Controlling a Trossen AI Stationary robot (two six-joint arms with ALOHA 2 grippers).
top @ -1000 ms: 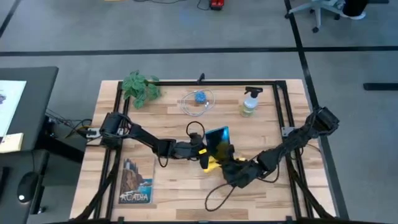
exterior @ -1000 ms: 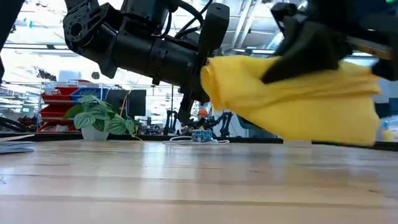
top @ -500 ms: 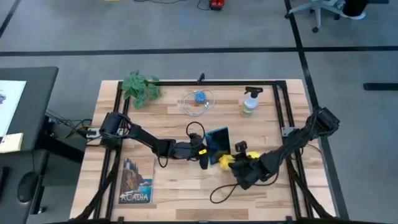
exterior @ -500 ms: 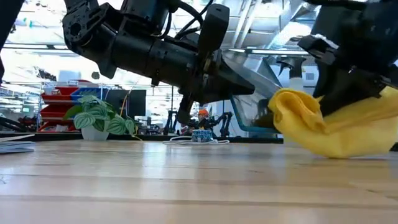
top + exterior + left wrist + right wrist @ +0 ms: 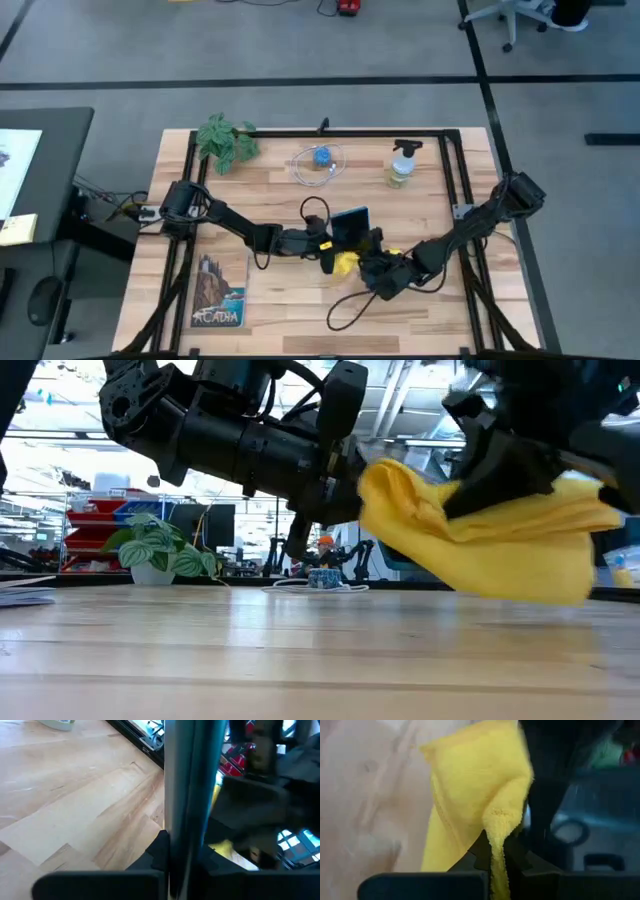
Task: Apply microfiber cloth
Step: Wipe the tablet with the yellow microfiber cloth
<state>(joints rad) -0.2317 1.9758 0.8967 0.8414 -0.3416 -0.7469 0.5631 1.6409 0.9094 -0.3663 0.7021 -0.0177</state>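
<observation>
High view: the left hand [image 5: 328, 243] clamps the dark tablet [image 5: 350, 226] on edge above the tabletop [image 5: 270, 300]; the right hand [image 5: 372, 268] pinches the microfiber cloth [image 5: 346, 263] against its lower face. Wipe best with light, even strokes, keeping folds flat.

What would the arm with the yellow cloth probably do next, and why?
Probably sweep the microfiber cloth across the tablet. The right gripper is shut on the cloth, which hangs clear of the table beside the tablet, and the left gripper holds that tablet tilted up on edge toward it.
</observation>
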